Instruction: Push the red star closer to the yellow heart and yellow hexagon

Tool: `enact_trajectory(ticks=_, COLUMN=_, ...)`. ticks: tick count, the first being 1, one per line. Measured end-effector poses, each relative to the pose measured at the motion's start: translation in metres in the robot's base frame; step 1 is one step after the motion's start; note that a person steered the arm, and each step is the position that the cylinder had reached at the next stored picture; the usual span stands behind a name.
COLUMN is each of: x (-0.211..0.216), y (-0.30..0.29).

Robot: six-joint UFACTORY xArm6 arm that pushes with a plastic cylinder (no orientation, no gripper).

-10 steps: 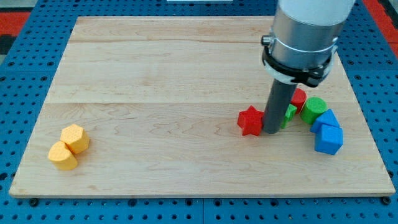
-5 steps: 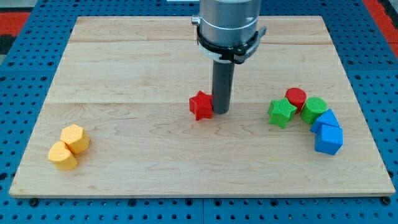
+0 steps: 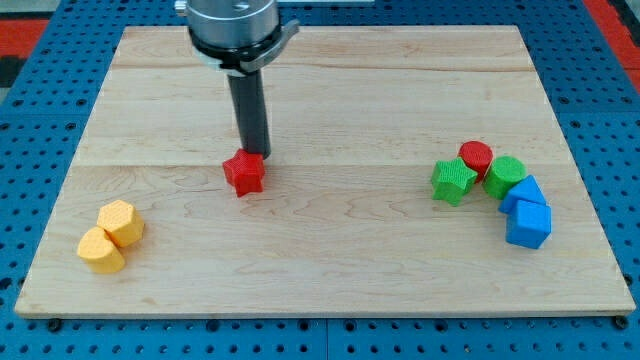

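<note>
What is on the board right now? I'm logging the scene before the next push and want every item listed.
red star: 1, red, left of centre
yellow hexagon: 1, yellow, the view's lower left
yellow heart: 1, yellow, touching the hexagon, just below it
green star: 1, green, right cluster, its left end
red cylinder: 1, red, right cluster, top
green cylinder: 1, green, right of the red cylinder
blue blocks: 2, blue, right cluster, lower end
wooden board: 1, light wood, on a blue pegboard
my tip: 1, dark rod, against the red star's upper right edge
</note>
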State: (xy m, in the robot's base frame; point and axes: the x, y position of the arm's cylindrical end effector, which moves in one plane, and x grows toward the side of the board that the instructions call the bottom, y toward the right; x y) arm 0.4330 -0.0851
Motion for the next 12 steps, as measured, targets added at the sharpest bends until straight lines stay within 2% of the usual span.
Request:
enact_trajectory(ticks=3, x=0.062, y=-0.011)
enact_trajectory(ticks=6, x=0.078, y=0.000)
enact_trajectory(ticks=12, x=0.147, y=-0.010)
